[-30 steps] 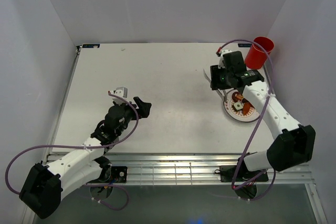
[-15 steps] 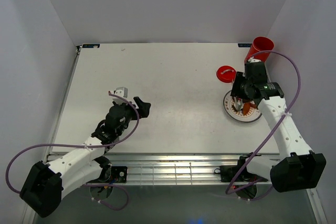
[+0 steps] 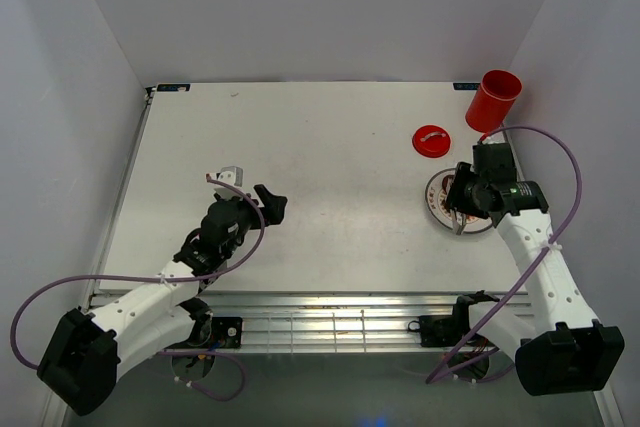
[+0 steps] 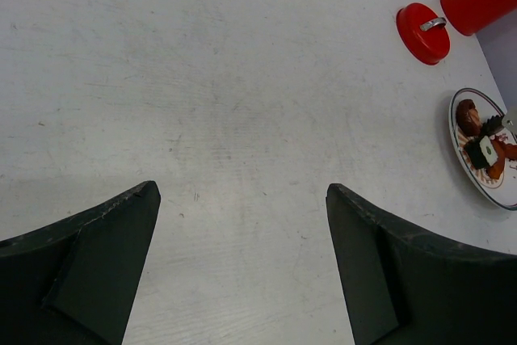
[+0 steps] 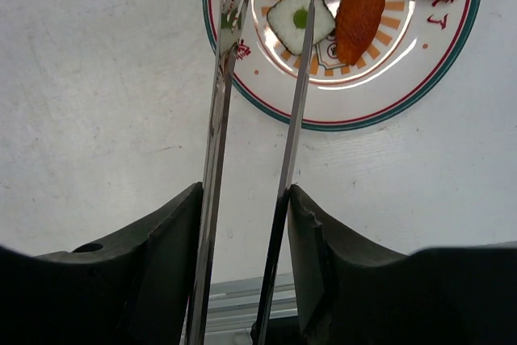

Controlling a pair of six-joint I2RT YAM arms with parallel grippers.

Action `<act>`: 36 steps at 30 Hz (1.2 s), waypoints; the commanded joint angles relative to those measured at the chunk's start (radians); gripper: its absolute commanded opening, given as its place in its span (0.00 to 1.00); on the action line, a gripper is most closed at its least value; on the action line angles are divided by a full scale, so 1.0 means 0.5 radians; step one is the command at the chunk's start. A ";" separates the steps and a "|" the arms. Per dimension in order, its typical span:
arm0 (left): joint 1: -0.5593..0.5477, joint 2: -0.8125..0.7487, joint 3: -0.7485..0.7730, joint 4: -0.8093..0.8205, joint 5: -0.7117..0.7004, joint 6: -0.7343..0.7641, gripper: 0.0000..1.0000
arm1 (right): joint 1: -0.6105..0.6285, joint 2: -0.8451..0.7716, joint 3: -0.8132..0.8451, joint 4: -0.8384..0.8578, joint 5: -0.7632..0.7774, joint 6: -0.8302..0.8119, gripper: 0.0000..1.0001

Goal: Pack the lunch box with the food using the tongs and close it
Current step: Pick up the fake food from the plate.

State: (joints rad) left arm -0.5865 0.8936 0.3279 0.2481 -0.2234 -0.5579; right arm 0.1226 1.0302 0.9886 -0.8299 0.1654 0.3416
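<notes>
**Top view.** The right gripper (image 3: 462, 205) is held low over the plate (image 3: 433, 199), near the table's right edge. The lunch box (image 3: 494, 99) stands upright and uncovered at the far right corner. Its lid (image 3: 431, 140) lies flat on the table, apart from it, so the mouth is free for filling. The left gripper (image 3: 268, 202) is parked mid-table, well apart from the work.

**Left wrist view.** The jaws are spread wide with nothing between them. Only bare table lies beneath.

**Right wrist view.** The tongs (image 5: 216, 119) are clamped between both fingers, with the arms pressed partway together and the tips apart over the plate. The food (image 5: 359, 14) lies on the plate, and none is pinched. One tong arm runs alongside a white piece (image 5: 297, 15); contact cannot be told. The pose is judged to be a lining-up for a pick.
</notes>
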 commanded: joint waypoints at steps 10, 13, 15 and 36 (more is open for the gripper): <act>-0.011 0.023 0.013 0.022 0.054 -0.032 0.95 | -0.006 -0.183 -0.158 -0.046 -0.070 0.010 0.54; -0.011 0.041 0.016 0.022 0.060 -0.032 0.95 | -0.006 -0.155 -0.173 -0.040 -0.046 -0.008 0.54; -0.011 0.060 0.022 0.022 0.066 -0.035 0.95 | -0.006 -0.149 -0.167 -0.034 -0.027 -0.017 0.55; -0.011 0.112 0.044 0.022 0.088 -0.035 0.95 | -0.037 -0.106 -0.351 0.190 -0.070 -0.122 0.61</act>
State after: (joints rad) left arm -0.5865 0.9668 0.3279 0.2478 -0.1909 -0.5732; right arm 0.1112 0.9783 0.8238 -0.8005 0.1467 0.3008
